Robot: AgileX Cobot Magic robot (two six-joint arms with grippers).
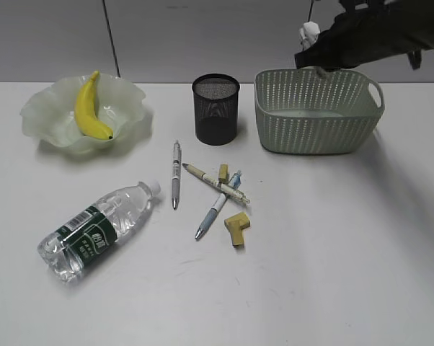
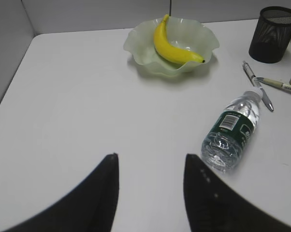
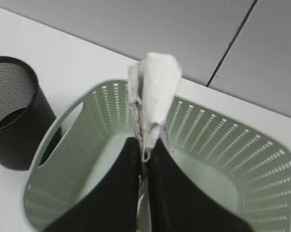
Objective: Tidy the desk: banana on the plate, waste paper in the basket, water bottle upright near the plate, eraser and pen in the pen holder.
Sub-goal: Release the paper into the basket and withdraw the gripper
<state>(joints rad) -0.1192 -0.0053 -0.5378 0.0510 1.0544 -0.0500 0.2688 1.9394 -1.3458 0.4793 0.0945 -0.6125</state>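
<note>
My right gripper [image 3: 145,142] is shut on the waste paper [image 3: 154,92], a crumpled white scrap, and holds it above the sage-green basket [image 3: 73,159]; in the exterior view the paper [image 1: 309,30] hangs over the basket [image 1: 314,122]. The banana [image 1: 89,108] lies in the pale-green plate [image 1: 130,119]. On its side near the desk's front left rests the water bottle [image 1: 98,229]. Pens [image 1: 176,174] and tan eraser pieces [image 1: 236,227] are scattered in the middle, in front of the black mesh pen holder [image 1: 216,108]. My left gripper [image 2: 150,157] hovers open and empty over bare desk, left of the bottle [image 2: 231,130].
A grey partition wall runs behind the desk. A second eraser piece [image 1: 223,172] lies among crossed pens [image 1: 217,204]. The desk's left edge shows in the left wrist view.
</note>
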